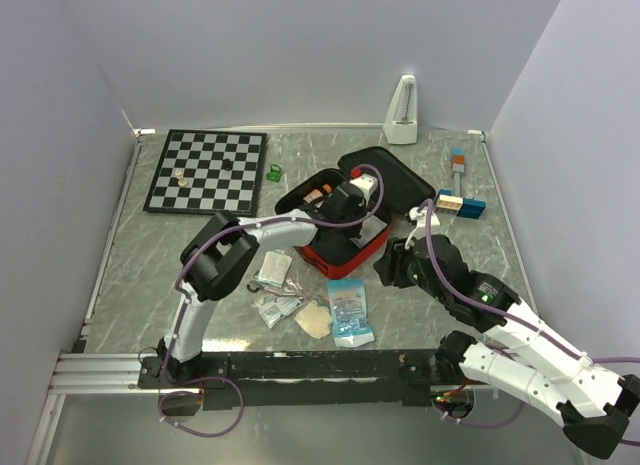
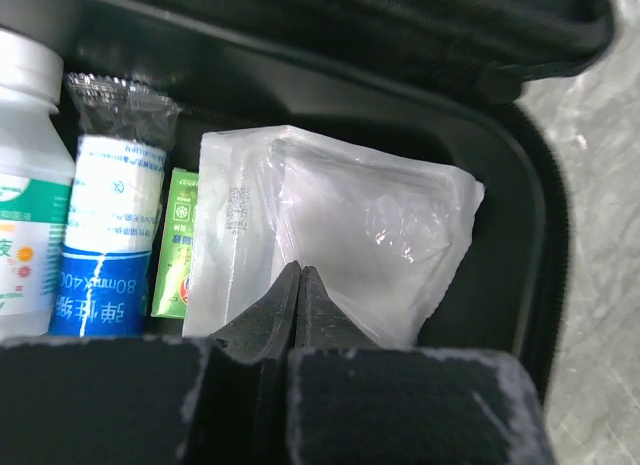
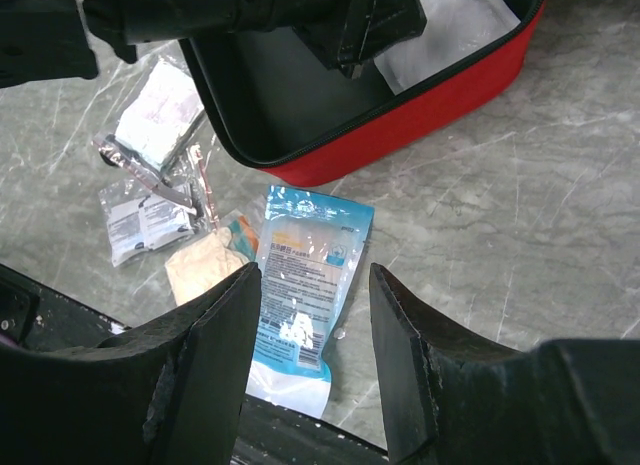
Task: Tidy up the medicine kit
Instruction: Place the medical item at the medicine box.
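Grey stone counter (image 1: 140,265) with white walls around it fills the top view. The red kit (image 1: 345,253) lies open in the middle, just to the right of the chessboard (image 1: 207,171). The left fingers (image 1: 335,200) reach down into the kit. The right fingers (image 1: 398,268) hang beside the kit's near right corner. A blue packet (image 1: 348,307) and some small packets (image 1: 275,285) lie on the counter in front of the kit, not yet packed.

From the left wrist, the left fingers (image 2: 300,295) are shut tight, with their tips on a clear pouch (image 2: 350,225) inside the kit (image 2: 500,185). I cannot tell if they pinch its skin or only press on it. A bottle (image 2: 25,185), a roll (image 2: 105,235) and a green box (image 2: 178,245) stand in a row left of the pouch.

From the right wrist, the right fingers (image 3: 225,335) are half open and hold nothing. The blue packet (image 3: 310,235) lies right under them, near the kit's red wall (image 3: 420,115).

I think the packing is partly done, and the pouch is being put in place now. Next, the left fingers should lift out of the kit. Then the right fingers can go down on the blue packet. It is flat, so they need to catch an edge.
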You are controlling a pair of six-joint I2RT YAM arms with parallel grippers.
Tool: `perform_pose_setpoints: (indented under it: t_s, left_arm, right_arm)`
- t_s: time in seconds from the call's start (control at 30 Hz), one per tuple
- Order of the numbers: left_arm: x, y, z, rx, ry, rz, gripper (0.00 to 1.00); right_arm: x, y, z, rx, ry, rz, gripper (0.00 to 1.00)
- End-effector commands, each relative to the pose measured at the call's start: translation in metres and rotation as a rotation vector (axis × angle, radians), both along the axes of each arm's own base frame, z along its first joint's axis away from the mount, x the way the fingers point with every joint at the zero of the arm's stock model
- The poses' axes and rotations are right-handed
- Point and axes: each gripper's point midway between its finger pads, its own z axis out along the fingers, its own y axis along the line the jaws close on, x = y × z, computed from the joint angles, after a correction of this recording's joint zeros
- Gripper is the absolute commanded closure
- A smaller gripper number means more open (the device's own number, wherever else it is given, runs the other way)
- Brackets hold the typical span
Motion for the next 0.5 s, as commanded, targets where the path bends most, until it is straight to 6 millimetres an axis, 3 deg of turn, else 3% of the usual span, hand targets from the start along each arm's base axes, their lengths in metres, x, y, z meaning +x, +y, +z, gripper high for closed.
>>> perform_pose_setpoints:
  t_s: [0.0,0.17,0.2,0.27,0.33,0.47]
  left_arm:
    - [-0.008,-0.024,0.011,-0.092,0.033,-0.056,0.99]
    - [-0.015,-0.025,0.008,-0.091,0.069,-0.076,0.99]
    - [-0.016,-0.023,0.014,-0.1,0.063,-0.074,0.93]
    - [-0.016,-0.021,0.029,-0.129,0.026,-0.071,0.67]
    - [-0.015,-0.016,0.044,-0.152,-0.005,-0.059,0.5]
    - [-0.015,-0.009,0.07,-0.185,-0.043,-0.041,0.32]
  right_arm:
    - [0.0,-0.002,0.006,0.003,-0.021,-0.01,0.45]
    - [0.0,-0.003,0.003,0.002,-0.013,-0.012,0.45]
    - [0.0,-0.002,0.004,0.005,-0.014,-0.012,0.45]
    - [-0.001,-0.002,0.003,0.01,-0.013,-0.011,0.45]
    - [0.0,-0.003,0.004,0.016,-0.018,-0.022,0.45]
    - [0.0,-0.004,0.006,0.02,-0.023,-0.025,0.45]
